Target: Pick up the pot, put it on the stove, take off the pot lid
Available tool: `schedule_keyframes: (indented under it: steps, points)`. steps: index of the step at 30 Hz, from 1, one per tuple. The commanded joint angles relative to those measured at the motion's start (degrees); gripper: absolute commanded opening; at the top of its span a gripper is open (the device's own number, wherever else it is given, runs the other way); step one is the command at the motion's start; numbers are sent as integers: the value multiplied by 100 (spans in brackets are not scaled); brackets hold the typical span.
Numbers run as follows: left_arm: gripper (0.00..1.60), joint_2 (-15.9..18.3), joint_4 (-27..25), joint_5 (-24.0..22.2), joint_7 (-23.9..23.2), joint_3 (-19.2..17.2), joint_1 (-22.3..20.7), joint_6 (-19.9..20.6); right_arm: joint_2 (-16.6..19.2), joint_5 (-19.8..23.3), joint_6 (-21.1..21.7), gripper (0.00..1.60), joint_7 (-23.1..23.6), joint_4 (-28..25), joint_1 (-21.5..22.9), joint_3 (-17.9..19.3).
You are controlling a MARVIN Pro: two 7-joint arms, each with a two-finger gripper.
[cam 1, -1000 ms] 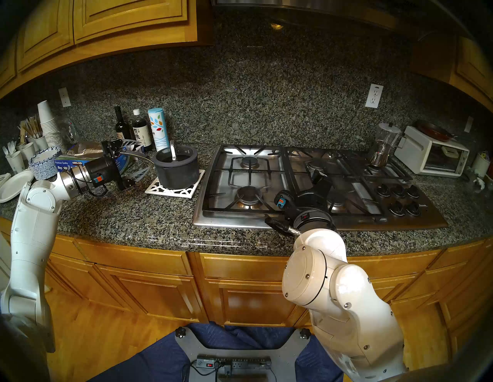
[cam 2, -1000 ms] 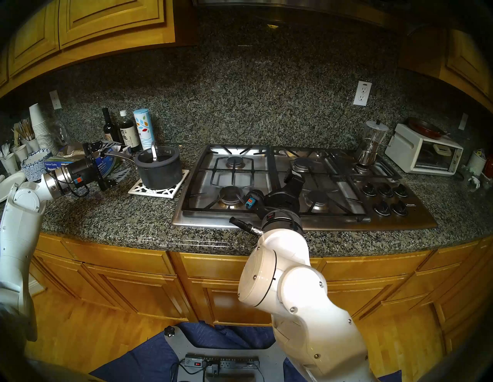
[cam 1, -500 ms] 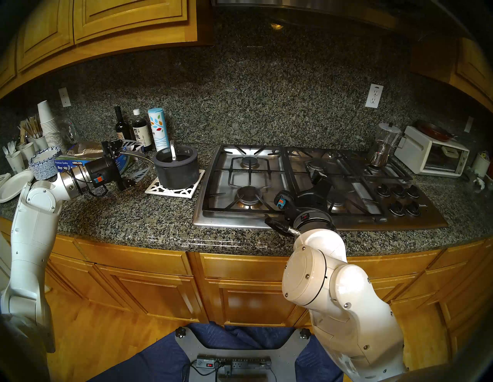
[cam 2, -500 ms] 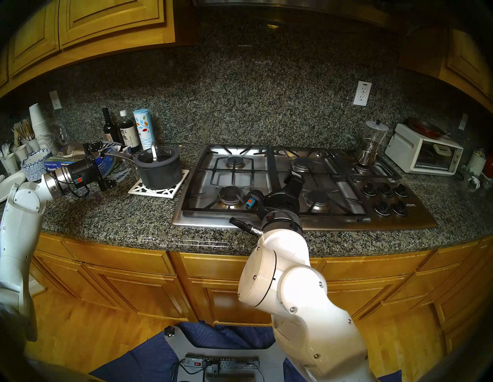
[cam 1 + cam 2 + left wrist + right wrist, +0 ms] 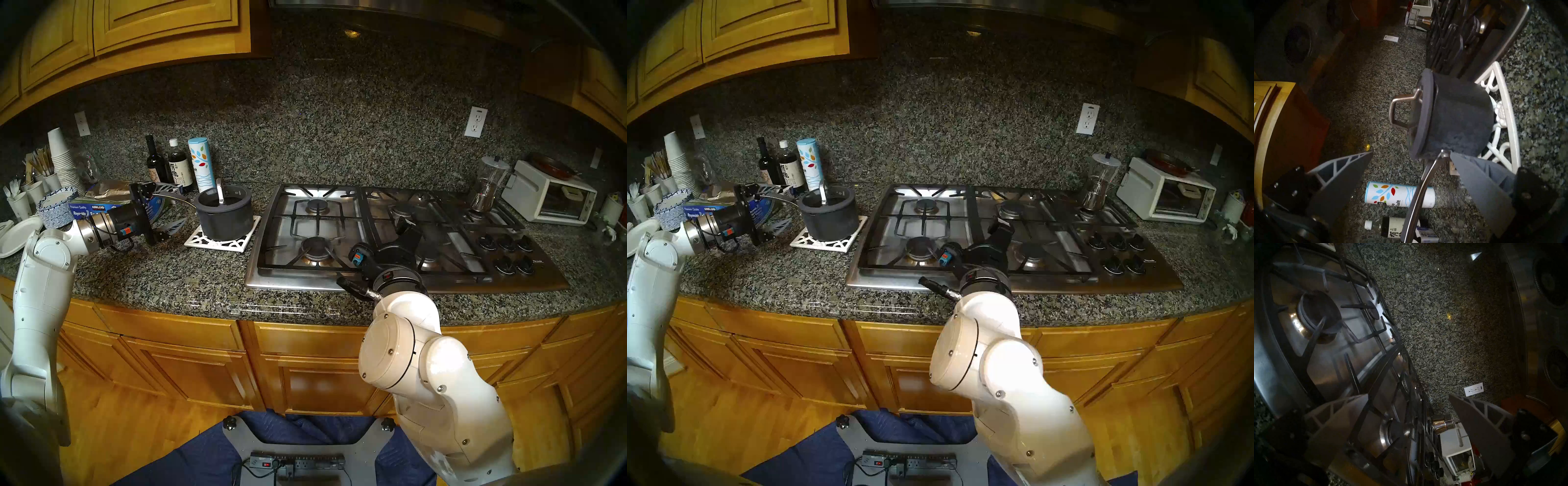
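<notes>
The dark grey pot (image 5: 225,219) stands on a white trivet (image 5: 217,242) left of the stove (image 5: 288,281). The glass pot lid (image 5: 1423,110) sits on the pot, its silver handle (image 5: 220,195) upright. The pot's long metal handle (image 5: 1422,190) points left and passes between the fingers of my left gripper (image 5: 171,206), which is open and not clasping it. My right gripper (image 5: 405,227) is open and empty, hovering over the middle of the stove's grates (image 5: 1356,372). In the left wrist view my left gripper (image 5: 1411,153) faces the pot (image 5: 1457,115).
Two dark bottles (image 5: 176,166) and a salt canister (image 5: 200,163) stand behind the pot. A Reynolds box (image 5: 91,207), paper bowls (image 5: 54,207) and cups crowd the left. A glass coffee maker (image 5: 488,185) sits on the back right burner beside a white toaster oven (image 5: 549,200).
My left gripper has shifted slightly left and down along the pot handle. The pot, the lid and my right arm have not moved.
</notes>
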Motion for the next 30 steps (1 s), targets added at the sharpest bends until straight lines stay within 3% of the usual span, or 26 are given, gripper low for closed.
schedule_keyframes:
  steps: [1,19,30]
  points:
    - [160,51,111,166,206,-72,-576,6,-9,-46,-7,160,-67,-144,80,11]
    - [160,-111,494,927,622,99,-1067,6,-13,-51,-9,160,-63,-145,79,11]
    - [160,-337,381,1295,946,262,-1065,6,-4,-48,-5,160,-62,-147,84,11]
